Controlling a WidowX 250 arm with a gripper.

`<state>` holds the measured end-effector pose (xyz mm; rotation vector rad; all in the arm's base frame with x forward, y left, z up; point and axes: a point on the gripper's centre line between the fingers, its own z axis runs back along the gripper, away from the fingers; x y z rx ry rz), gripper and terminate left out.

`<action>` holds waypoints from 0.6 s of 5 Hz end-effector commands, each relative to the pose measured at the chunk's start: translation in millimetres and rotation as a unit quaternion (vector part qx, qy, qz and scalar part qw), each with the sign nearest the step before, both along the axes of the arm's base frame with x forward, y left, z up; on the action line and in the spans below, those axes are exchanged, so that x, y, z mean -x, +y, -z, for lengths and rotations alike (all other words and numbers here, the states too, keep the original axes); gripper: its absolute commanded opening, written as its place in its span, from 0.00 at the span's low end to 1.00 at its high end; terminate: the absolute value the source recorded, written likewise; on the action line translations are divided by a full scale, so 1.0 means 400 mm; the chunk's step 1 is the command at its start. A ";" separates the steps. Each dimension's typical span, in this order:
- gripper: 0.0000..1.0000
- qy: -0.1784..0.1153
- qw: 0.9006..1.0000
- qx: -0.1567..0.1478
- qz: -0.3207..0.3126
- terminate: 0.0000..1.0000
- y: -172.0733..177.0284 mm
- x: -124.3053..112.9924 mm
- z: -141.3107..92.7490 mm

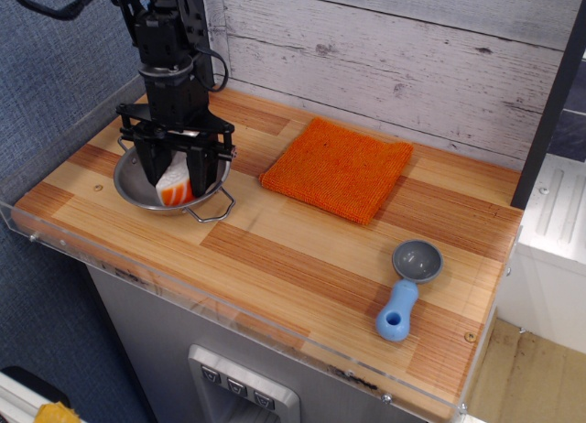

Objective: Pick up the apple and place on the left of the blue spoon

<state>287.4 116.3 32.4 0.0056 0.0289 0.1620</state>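
The apple, an orange striped wedge with a white cut face, sits in the steel two-handled bowl at the left end of the wooden counter. My gripper points straight down into the bowl, with its black fingers pressed against both sides of the apple. The blue spoon lies near the front right of the counter with its grey bowl pointing away, far from the gripper.
An orange knitted cloth lies flat at the middle back. A clear plastic lip runs along the counter's front edge. A whitewashed plank wall stands behind, and a blue textured wall is on the left.
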 end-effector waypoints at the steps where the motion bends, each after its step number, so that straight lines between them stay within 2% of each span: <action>1: 0.00 -0.061 0.998 -0.004 -0.001 0.00 0.002 0.008 -0.133; 2: 0.00 -0.078 0.997 0.003 0.002 0.00 -0.010 0.011 -0.180; 3: 0.00 -0.088 0.996 0.015 0.028 0.00 -0.070 0.000 -0.207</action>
